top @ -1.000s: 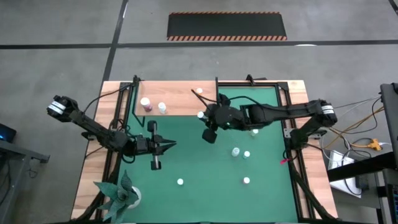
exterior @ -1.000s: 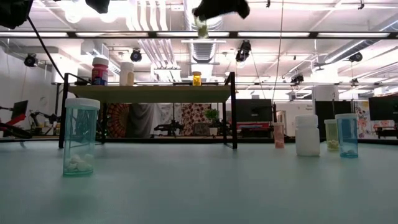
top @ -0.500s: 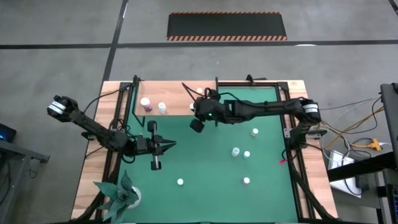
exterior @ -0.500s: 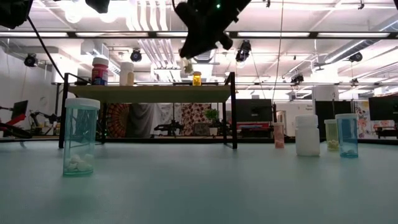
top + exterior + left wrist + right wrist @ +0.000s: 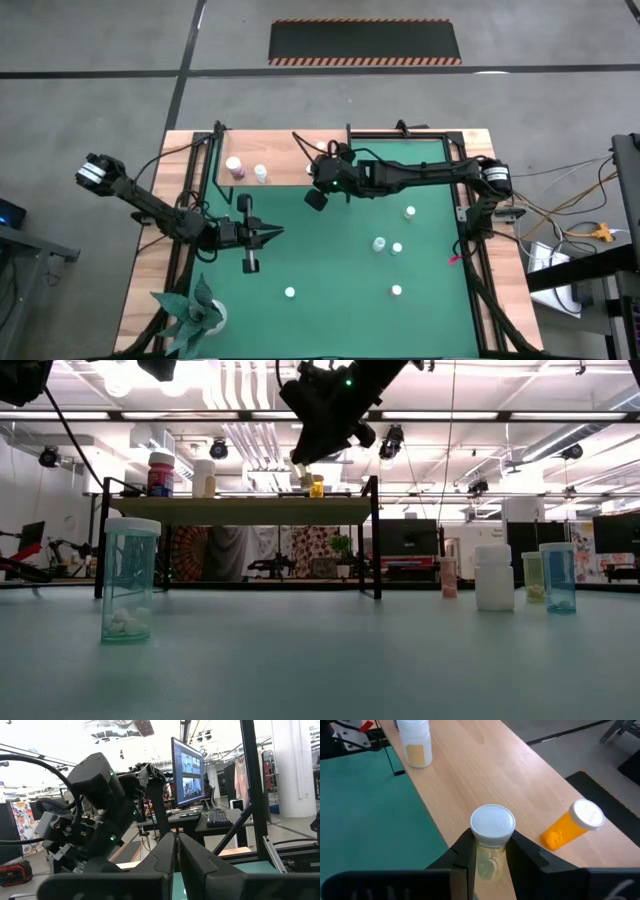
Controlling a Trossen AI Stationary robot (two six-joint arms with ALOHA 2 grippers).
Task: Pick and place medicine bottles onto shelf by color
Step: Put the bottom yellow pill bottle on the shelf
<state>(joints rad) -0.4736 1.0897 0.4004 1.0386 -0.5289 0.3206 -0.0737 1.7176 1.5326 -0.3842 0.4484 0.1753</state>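
Right wrist view: right hand [image 5: 487, 852] pinching pale bottle [image 5: 491, 840] above shelf [image 5: 485, 765]; left wrist view: left hand [image 5: 176, 862] pressed together.

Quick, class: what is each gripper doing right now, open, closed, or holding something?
Left gripper: closed, empty, over the green mat.
Right gripper: closed on a pale bottle above the shelf.

On the worktop [image 5: 480, 150], the shelf [image 5: 275, 160] sits at twelve o'clock, four loose bottles [image 5: 379, 244] at four, the plant [image 5: 192, 312] at seven
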